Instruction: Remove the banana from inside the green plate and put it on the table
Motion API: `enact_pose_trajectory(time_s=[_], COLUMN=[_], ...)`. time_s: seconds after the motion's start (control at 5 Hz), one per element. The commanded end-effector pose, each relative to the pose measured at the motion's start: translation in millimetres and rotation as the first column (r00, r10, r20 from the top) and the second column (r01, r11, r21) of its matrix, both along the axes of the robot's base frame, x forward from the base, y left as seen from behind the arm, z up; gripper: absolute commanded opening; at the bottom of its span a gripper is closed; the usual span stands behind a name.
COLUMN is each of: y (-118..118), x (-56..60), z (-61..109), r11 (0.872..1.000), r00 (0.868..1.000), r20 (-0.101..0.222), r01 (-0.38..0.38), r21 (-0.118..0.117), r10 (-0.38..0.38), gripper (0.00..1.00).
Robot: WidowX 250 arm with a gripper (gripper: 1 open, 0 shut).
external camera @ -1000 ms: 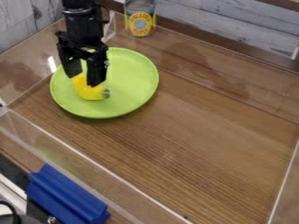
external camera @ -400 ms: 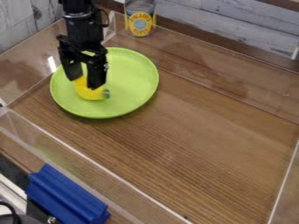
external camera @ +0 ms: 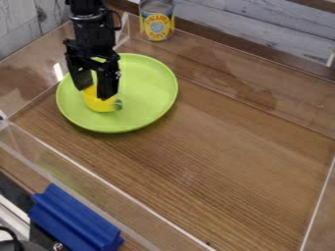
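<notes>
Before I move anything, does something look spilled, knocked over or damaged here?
No, nothing stands out: the green plate sits flat on the table, the can stands upright, and I see no spill. The banana is partly hidden.

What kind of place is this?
It looks like a robot's play table, maybe in a lab: there's a black robot hand over a green plate, a wooden tabletop, and clear walls around the edge.

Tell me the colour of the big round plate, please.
The plate is bright lime green, seen best in the camera view.
</notes>
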State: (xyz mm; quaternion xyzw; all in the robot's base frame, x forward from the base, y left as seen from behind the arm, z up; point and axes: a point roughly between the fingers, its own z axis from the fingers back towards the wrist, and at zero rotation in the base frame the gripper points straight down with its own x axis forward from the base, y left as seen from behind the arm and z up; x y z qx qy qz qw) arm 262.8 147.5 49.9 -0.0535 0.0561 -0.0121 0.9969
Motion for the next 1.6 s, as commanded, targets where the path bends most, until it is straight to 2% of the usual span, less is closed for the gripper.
enact_pose_trajectory(time_s=[0.0,0.8,1.0,1.4], y=[3.1,3.5,3.7,3.0], x=[4.6,9.0,9.8,10.2], z=[0.9,-19.5,-24.2,-22.1], r11=[1.000,1.000,0.999,0.999], r00=[1.000,0.999,0.999,0.998], r20=[0.029,0.038,0.040,0.045], r01=[0.003,0.025,0.030,0.033], r21=[0.005,-0.012,-0.017,-0.020], r10=[-0.004,-0.025,-0.029,-0.033], gripper=[1.00,1.00,0.00,0.00])
